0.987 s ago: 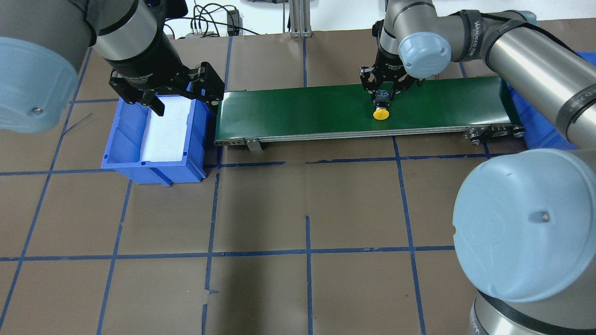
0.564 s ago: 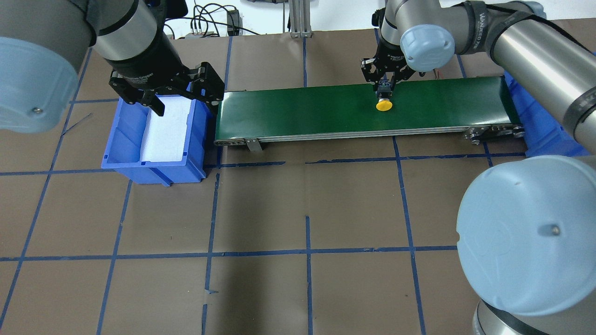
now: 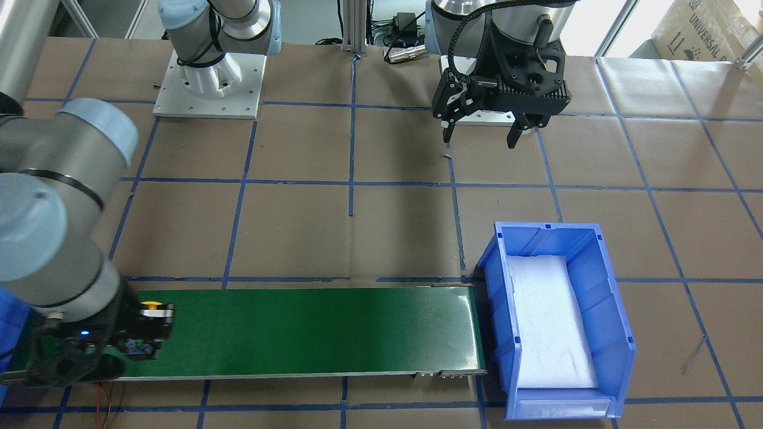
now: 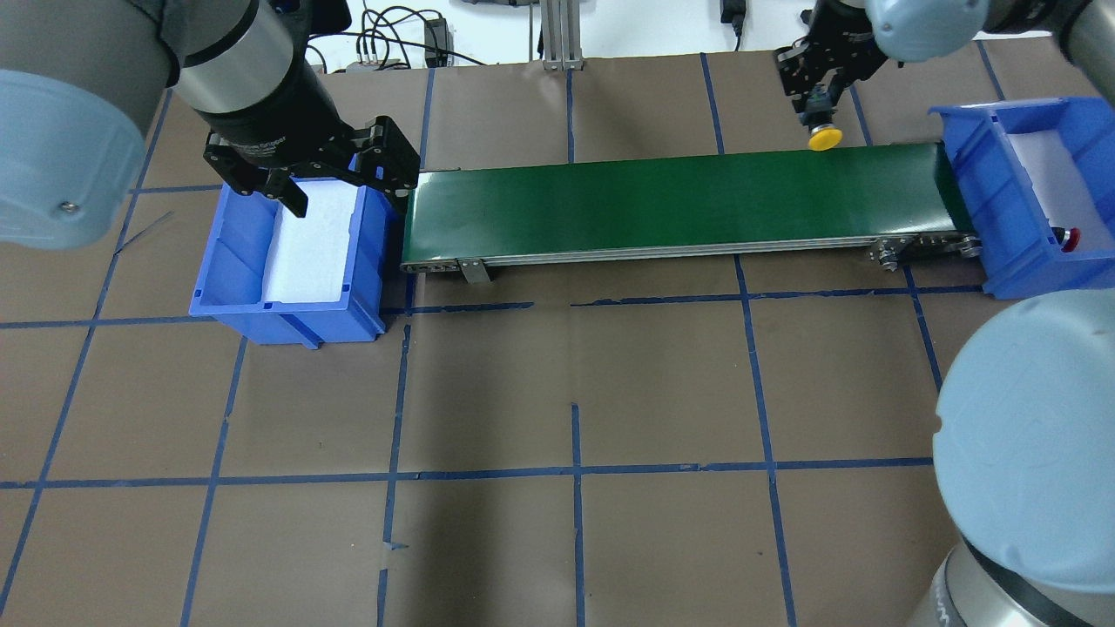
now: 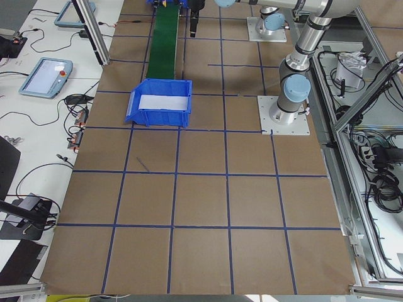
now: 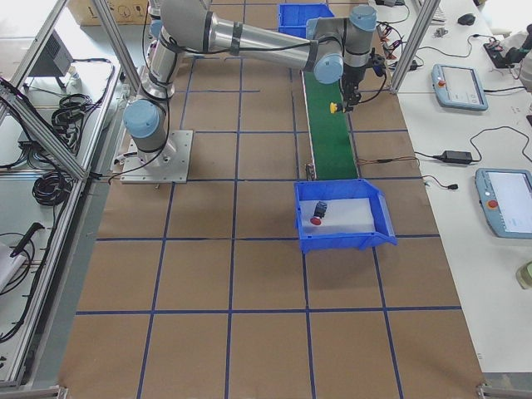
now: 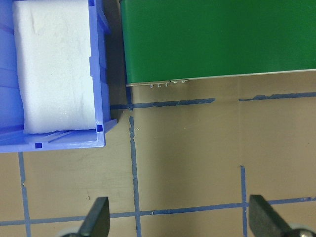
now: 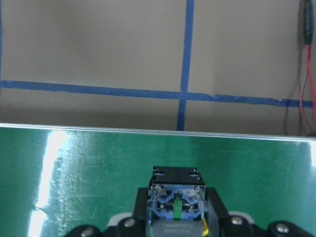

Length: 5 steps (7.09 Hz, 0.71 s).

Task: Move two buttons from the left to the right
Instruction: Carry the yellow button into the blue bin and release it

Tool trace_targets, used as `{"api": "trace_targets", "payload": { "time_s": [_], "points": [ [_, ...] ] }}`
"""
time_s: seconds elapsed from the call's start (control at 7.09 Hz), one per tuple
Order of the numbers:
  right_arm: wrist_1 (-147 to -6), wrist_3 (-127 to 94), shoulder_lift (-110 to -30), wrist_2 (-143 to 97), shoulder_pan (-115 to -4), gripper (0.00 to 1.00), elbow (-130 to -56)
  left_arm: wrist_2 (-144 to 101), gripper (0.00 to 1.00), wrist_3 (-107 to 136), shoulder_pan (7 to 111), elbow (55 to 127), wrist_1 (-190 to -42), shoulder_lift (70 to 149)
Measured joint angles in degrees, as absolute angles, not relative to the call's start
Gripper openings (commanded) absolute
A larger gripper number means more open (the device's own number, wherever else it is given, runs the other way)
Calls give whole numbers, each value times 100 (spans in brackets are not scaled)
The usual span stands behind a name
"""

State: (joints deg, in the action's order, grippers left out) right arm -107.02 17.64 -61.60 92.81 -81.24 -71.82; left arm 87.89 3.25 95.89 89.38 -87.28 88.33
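Note:
My right gripper (image 4: 816, 103) is shut on the yellow button (image 4: 824, 138) and holds it sideways in the air over the right end of the green conveyor belt (image 4: 610, 205). The right wrist view shows the button's contact block (image 8: 175, 203) clamped between the jaws above the belt. The red button (image 4: 1068, 235) lies in the right blue bin (image 4: 967, 122); it also shows in the exterior right view (image 6: 318, 217). My left gripper (image 4: 309, 178) is open and empty above the bare table in front of the belt's left end; the left blue bin (image 4: 218, 279) holds only white foam.
The belt runs between the two bins. Blue tape lines grid the brown table. Cables and a metal post (image 4: 557, 35) stand at the table's back edge. The left wrist view shows the left bin (image 7: 98, 74) beside the belt's end (image 7: 217, 39).
My right gripper has lifted the yellow button off the belt and carried it right, toward the right bin. The left arm has not moved.

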Motion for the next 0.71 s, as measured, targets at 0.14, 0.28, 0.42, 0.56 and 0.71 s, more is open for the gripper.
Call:
{"api": "trace_targets", "payload": {
  "time_s": [0.14, 0.28, 0.42, 0.56, 0.71],
  "points": [
    [-10710, 2442, -6194, 9273, -7627, 29, -7156, 8789, 100, 325, 9589, 8938, -8727, 8833],
    [-10743, 3116, -6198, 9263, -7121, 29, -7131, 8789, 100, 325, 9587, 8938, -8727, 8833],
    [-10781, 3731, -6174, 9237, -6664, 29, -7088, 8789, 100, 325, 9586, 8938, -8727, 8833],
    [-10870, 4228, -6085, 9163, -6321, 29, -7026, 8789, 100, 325, 9586, 8938, -8727, 8833],
    [-11024, 4563, -5929, 9072, -6099, 30, -6956, 8789, 100, 325, 9587, 8938, -8727, 8833]
  ]
}}
